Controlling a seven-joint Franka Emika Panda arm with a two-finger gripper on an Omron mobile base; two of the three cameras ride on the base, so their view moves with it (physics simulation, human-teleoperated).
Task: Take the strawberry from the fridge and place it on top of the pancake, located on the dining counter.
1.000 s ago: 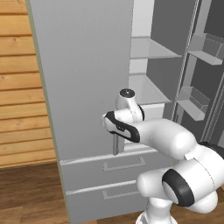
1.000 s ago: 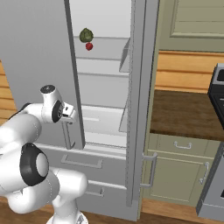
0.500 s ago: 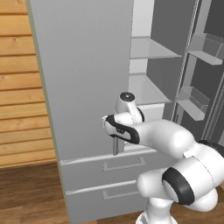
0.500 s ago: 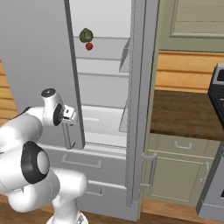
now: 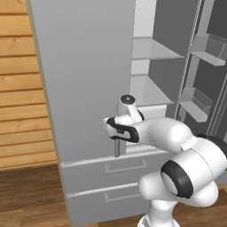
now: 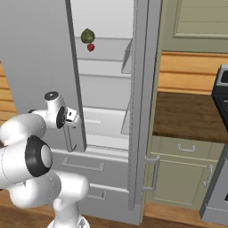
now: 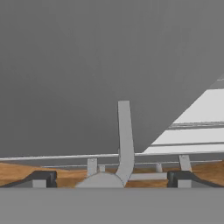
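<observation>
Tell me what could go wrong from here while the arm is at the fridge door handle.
The open gripper straddles the upper end of the door's bar handle without clamping it, so a pull might slip off. The strawberry sits beside a dark green ball on a high shelf of the fridge; a reach could nudge the ball or roll the fruit.

- The fridge point(image 5: 84, 80) looks like smooth matt grey metal; its door face fills the upper left of the left base view.
- Its inner shelves point(image 6: 104, 120) look pale, smooth and plastic-like.
- The wall point(image 5: 22, 102) at the left edge is light wooden planking with visible grain.
- The floor point(image 5: 31, 195) at lower left is darker brown wood.
- The countertop point(image 6: 187, 116) at right centre is dark, matt wood grain.
- The strawberry point(image 6: 91, 47) looks evenly red, its surface too small to judge.
</observation>
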